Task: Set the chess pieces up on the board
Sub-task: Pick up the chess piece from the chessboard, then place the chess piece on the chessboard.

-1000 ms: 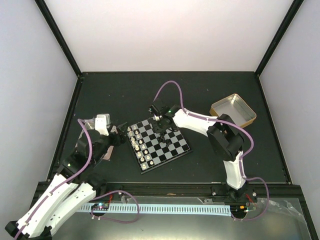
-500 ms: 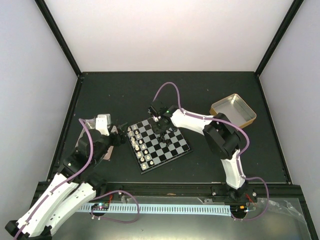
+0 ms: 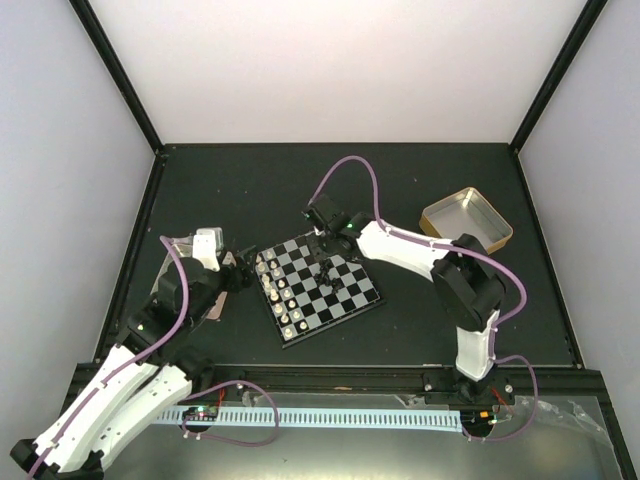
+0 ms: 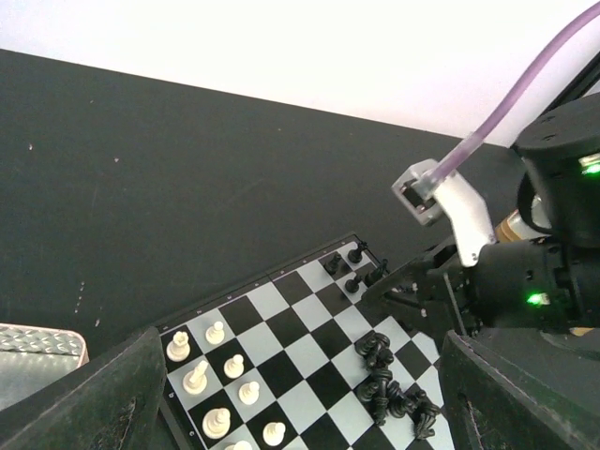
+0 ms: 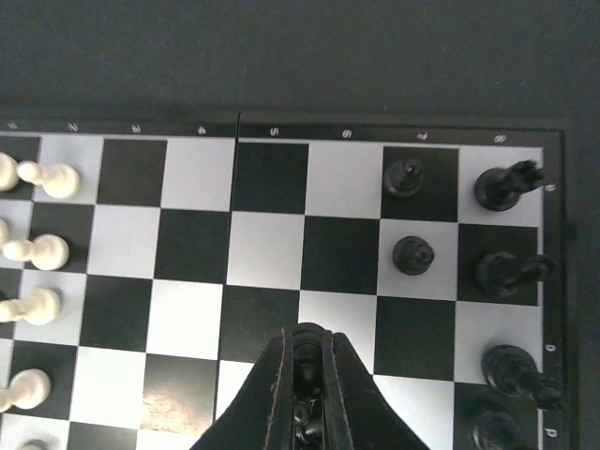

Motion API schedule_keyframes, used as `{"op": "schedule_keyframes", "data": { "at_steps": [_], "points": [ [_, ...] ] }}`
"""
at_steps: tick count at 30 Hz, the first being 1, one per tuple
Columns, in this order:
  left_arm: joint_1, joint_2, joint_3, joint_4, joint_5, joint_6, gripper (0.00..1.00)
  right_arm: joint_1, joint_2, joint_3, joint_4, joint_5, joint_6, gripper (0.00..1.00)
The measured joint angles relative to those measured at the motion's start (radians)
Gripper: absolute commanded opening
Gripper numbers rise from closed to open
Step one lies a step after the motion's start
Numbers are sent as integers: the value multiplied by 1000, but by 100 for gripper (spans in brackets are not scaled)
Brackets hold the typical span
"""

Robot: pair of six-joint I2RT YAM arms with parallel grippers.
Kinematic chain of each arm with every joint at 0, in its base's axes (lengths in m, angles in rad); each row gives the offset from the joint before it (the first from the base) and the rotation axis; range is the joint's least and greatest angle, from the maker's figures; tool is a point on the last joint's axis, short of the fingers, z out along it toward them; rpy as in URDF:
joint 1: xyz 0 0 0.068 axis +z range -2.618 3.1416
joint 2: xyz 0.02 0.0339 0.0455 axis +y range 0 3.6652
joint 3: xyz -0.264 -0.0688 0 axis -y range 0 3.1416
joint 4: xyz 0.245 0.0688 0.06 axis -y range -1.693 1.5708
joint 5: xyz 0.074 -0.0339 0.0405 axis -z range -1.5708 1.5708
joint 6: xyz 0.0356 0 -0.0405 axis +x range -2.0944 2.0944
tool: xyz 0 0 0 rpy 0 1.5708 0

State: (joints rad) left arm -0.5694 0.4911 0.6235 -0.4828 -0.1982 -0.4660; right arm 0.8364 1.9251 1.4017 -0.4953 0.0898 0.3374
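The board (image 3: 318, 286) lies tilted at the table's middle. Cream-white chess pieces (image 3: 278, 292) stand in two rows along its left side. A few black pieces (image 5: 412, 254) stand on the right-hand squares, and several more lie in a heap (image 4: 391, 377) near the middle. My right gripper (image 5: 307, 354) hovers over that heap, shut on a small black piece (image 5: 307, 343) between its fingertips; whether the piece is off the board I cannot tell. My left gripper (image 4: 302, 398) hangs wide open over the board's left edge, holding nothing.
A gold tin (image 3: 466, 220) sits at the back right of the black table. A silver-pink tray (image 4: 37, 354) lies left of the board, partly under my left arm. The right arm (image 3: 405, 250) reaches across the board's far corner.
My right gripper's jaws have closed on a black piece at the heap, and its wrist has shifted slightly to the right. The left arm has stayed put.
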Motion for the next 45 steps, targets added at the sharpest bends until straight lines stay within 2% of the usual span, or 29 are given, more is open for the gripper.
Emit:
{"op": "schedule_keyframes", "data": {
  "at_steps": [9, 24, 34, 45],
  "points": [
    [0, 2, 0, 0, 0, 0, 82, -24, -41, -56, 25, 37, 35, 4],
    [0, 8, 0, 0, 0, 0, 82, -55, 25, -60, 15, 51, 55, 6],
    [0, 15, 0, 0, 0, 0, 82, -56, 57, -35, -9, 51, 61, 17],
    [0, 15, 0, 0, 0, 0, 82, -56, 51, -22, -24, 58, 62, 20]
  ]
}}
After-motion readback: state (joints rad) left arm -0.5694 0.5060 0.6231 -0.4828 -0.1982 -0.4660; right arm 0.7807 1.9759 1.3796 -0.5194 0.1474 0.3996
